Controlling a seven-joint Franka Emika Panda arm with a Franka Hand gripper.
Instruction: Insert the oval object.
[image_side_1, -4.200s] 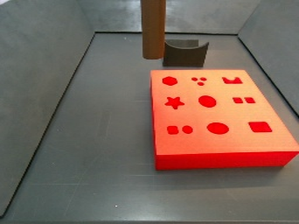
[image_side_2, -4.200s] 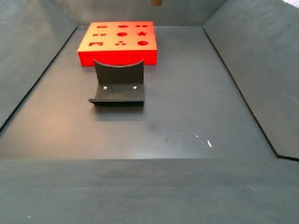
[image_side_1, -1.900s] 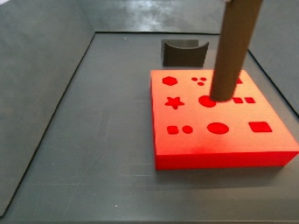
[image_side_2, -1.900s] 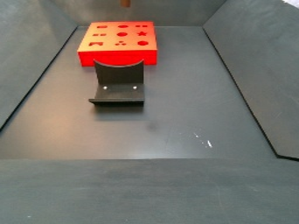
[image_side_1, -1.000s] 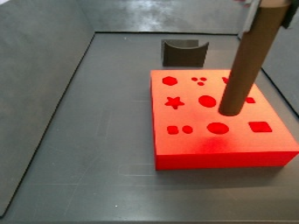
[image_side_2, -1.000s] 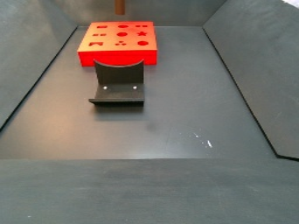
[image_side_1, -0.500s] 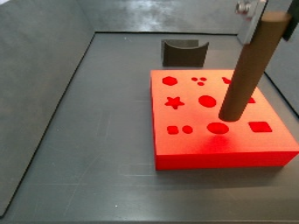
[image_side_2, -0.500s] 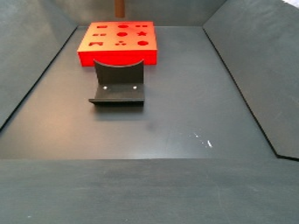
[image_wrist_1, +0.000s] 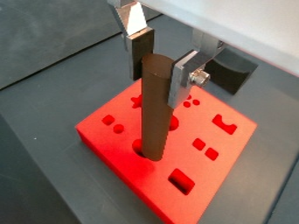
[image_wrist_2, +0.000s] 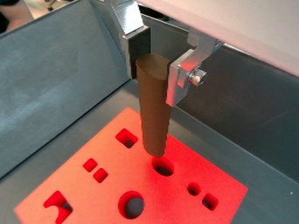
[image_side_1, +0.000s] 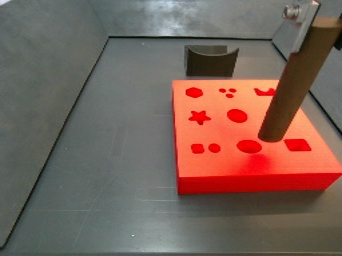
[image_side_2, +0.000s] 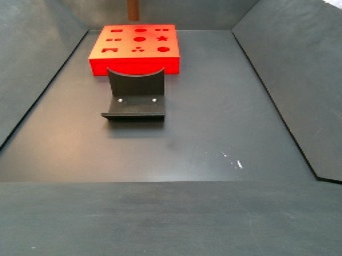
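The oval object (image_wrist_1: 156, 109) is a long brown peg, held upright. My gripper (image_wrist_1: 162, 70) is shut on its upper end, one silver finger (image_wrist_1: 186, 77) on each side; both wrist views show this (image_wrist_2: 160, 70). The peg (image_wrist_2: 152, 109) hangs over the red block (image_wrist_2: 87, 188), its lower end just above and beside an oval hole (image_wrist_2: 163, 166). In a side view the peg (image_side_1: 295, 85) leans over the red block (image_side_1: 227, 165), its lower end near the oval hole (image_side_1: 249, 146), and the gripper (image_side_1: 297, 12) shows only at the picture's edge.
The red block (image_side_2: 134, 47) has several cut-out holes of different shapes. The dark fixture (image_side_2: 134, 95) stands on the floor right next to the block and also shows in a side view (image_side_1: 207, 58) and a wrist view (image_wrist_1: 230, 72). Grey walls enclose the floor.
The peg has travelled from behind the block, near the fixture, across the block's top towards the oval hole, and has come down closer to the surface.
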